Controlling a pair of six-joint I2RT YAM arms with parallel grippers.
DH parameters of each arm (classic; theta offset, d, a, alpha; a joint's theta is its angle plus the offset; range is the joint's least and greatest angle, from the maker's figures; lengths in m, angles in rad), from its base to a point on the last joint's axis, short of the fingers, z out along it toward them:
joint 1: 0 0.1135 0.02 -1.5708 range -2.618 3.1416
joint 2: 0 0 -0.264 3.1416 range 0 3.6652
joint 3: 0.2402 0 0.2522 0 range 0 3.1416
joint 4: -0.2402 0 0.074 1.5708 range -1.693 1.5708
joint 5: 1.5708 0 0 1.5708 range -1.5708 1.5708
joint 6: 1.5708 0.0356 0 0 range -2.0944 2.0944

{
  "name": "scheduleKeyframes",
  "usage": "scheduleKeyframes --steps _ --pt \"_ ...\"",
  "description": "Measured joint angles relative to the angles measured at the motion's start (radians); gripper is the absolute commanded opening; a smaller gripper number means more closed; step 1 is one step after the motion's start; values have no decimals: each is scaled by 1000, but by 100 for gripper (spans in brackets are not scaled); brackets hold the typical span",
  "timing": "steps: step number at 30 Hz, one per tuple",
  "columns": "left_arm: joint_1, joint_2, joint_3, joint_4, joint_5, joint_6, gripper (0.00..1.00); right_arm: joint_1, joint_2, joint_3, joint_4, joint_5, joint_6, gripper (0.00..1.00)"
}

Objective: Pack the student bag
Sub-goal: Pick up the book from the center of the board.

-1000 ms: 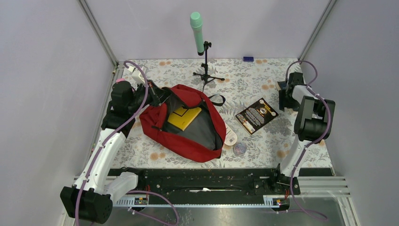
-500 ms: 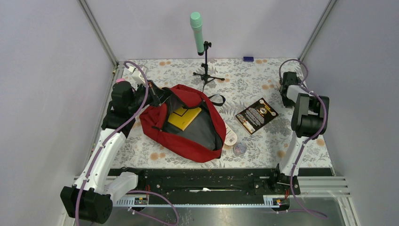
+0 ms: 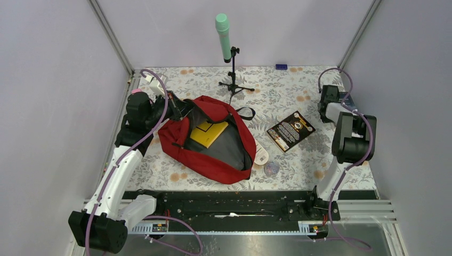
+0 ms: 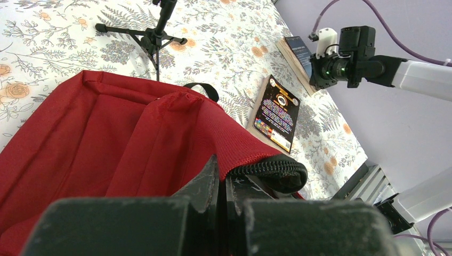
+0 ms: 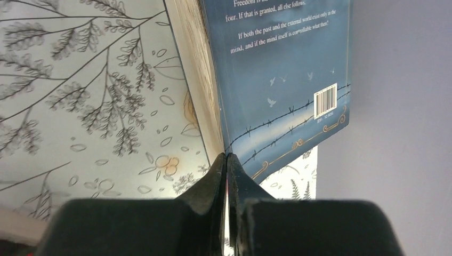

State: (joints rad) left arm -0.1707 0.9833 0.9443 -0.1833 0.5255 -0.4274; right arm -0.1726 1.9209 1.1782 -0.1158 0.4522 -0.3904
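The student bag (image 3: 213,160), a large red backpack (image 4: 117,133), lies open left of centre, dark lining up. A yellow book (image 3: 209,132) rests inside it. My left gripper (image 3: 178,106) is at the bag's back left rim, shut (image 4: 223,176) on the red fabric beside the black zipper. My right gripper (image 3: 324,101) is low at the table's far right edge. In the right wrist view it is shut (image 5: 226,156) on the near corner of a blue book (image 5: 277,69), which lies against the wall (image 4: 297,49).
A black paperback (image 3: 290,129) lies right of the bag. A white flat item (image 3: 261,156) and a small round purple thing (image 3: 272,169) sit by the bag's front right. A microphone stand (image 3: 233,74) with a green head (image 3: 223,34) stands behind the bag.
My right gripper has shut at the blue book's corner, and that arm has shifted slightly at the right edge. The left arm and the bag have not moved.
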Motion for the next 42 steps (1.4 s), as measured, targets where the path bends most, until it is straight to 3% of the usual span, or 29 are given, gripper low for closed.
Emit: scheduleKeyframes --steps 9,17,25,28,42 --pt "0 0 -3 6 0 0 0 5 -145 -25 -28 -105 125 0" --pt "0 0 -3 6 0 1 0 21 -165 -26 -29 -102 153 0" --pt "0 -1 -3 6 0 0 0 101 -79 -53 27 65 72 0" --pt "0 -2 -3 5 0 1 0 124 -29 -53 35 121 47 8" --pt "0 -3 -3 5 0 0 0 145 22 -64 152 344 -60 21"
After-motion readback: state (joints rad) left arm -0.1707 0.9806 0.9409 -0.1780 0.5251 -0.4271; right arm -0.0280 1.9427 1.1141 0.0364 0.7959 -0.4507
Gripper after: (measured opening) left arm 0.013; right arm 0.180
